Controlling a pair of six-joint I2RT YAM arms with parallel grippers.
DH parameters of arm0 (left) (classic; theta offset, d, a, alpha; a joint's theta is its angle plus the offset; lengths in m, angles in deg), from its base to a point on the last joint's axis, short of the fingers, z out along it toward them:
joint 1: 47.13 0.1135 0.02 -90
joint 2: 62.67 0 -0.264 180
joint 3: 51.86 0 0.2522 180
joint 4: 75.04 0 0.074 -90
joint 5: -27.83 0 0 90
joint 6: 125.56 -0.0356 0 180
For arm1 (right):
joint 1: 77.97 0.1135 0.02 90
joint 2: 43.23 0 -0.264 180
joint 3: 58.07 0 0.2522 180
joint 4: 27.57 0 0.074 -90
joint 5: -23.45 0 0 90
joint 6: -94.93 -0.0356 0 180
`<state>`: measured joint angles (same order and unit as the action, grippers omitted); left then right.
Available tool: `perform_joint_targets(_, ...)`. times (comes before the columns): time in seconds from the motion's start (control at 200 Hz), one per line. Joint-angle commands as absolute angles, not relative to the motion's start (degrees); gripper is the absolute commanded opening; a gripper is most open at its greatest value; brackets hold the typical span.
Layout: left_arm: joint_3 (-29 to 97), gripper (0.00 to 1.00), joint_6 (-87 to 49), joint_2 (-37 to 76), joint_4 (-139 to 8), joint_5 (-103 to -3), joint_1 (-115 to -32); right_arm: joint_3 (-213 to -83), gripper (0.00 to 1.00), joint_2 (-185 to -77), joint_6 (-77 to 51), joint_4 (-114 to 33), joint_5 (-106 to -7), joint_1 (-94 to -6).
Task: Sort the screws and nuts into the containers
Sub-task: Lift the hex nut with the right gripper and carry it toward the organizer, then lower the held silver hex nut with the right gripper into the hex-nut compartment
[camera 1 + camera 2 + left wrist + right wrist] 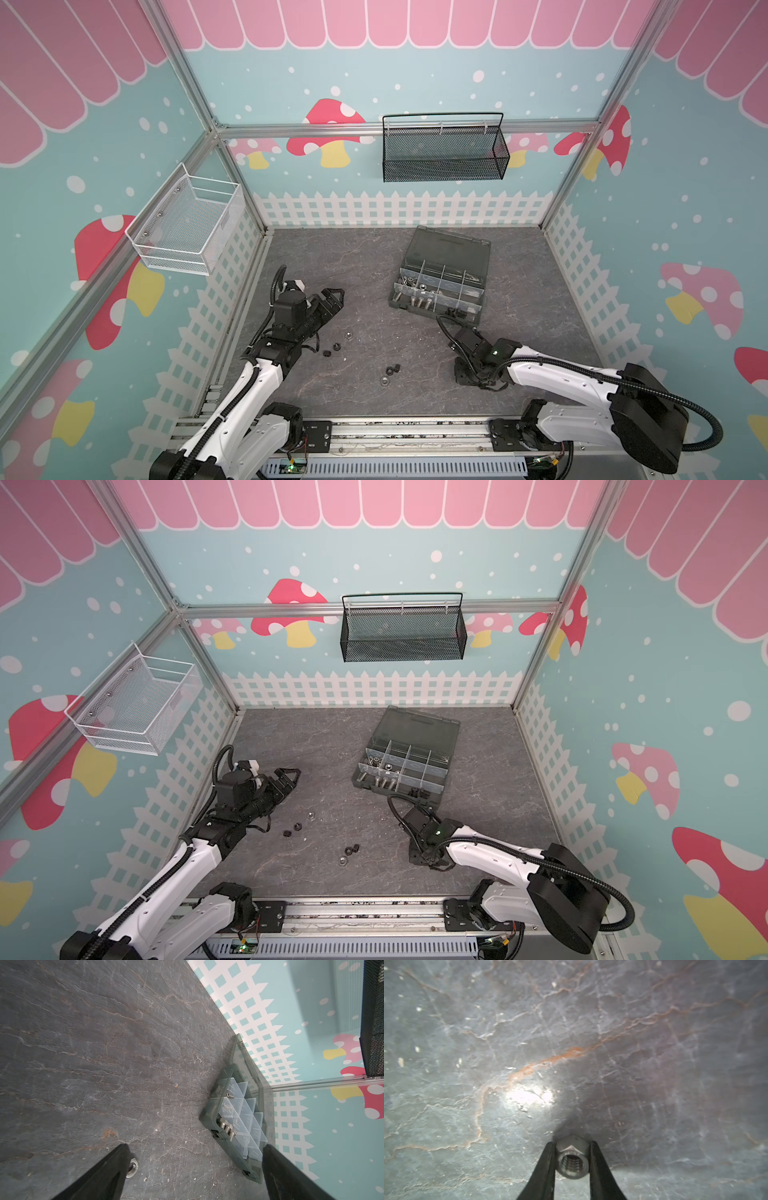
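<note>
My right gripper (572, 1144) is shut on a silver hex nut (572, 1162), its threaded hole facing the camera, just above the slate table. In both top views the right gripper (468, 377) points down at the table in front of the organiser box, whose containers (471, 286) lie open. Silver screws (419, 301) lie in its front left compartment (227, 1128). Loose black nuts (336, 346) (394, 369) and silver nuts (346, 334) (384, 380) lie between the arms. My left gripper (332, 297) (196, 1147) is open and empty, with a silver nut (133, 1168) beside one finger.
The box's smoky lid (449, 249) lies folded back toward the rear wall. A black mesh basket (444, 153) hangs on the back wall and a white wire basket (187, 224) on the left wall. A metal rail (407, 432) runs along the table's front.
</note>
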<state>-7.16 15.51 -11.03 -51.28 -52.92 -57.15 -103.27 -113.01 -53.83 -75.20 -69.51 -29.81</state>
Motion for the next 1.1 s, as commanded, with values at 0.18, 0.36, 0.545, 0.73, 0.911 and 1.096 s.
perform_joint_targets(0.18, -7.92, 1.00, 16.67, -11.36, -50.65, -53.16, -56.54, -106.86, 0.05, -116.38, -49.18, -67.75, -68.42, -29.15)
perform_joint_targets(0.36, -7.82, 1.00, 16.56, -11.35, -50.12, -53.57, -56.51, -112.85, 0.05, -118.61, -45.54, -67.15, -72.92, -29.27)
perform_joint_targets(0.545, -7.99, 1.00, 16.56, -11.78, -49.72, -54.04, -56.44, -119.78, 0.05, -122.62, -40.50, -66.19, -75.44, -29.45)
perform_joint_targets(0.73, -8.54, 1.00, 16.94, -11.79, -49.72, -54.35, -56.44, -128.18, 0.03, -127.69, -34.58, -66.21, -77.84, -30.65)
perform_joint_targets(0.911, -8.96, 1.00, 17.35, -12.95, -48.38, -55.23, -56.44, -135.23, 0.02, -132.27, -28.69, -65.94, -77.87, -34.24)
perform_joint_targets(1.096, -9.69, 1.00, 17.88, -15.08, -47.20, -56.00, -56.45, -141.37, 0.00, -136.70, -23.52, -65.59, -76.79, -39.24)
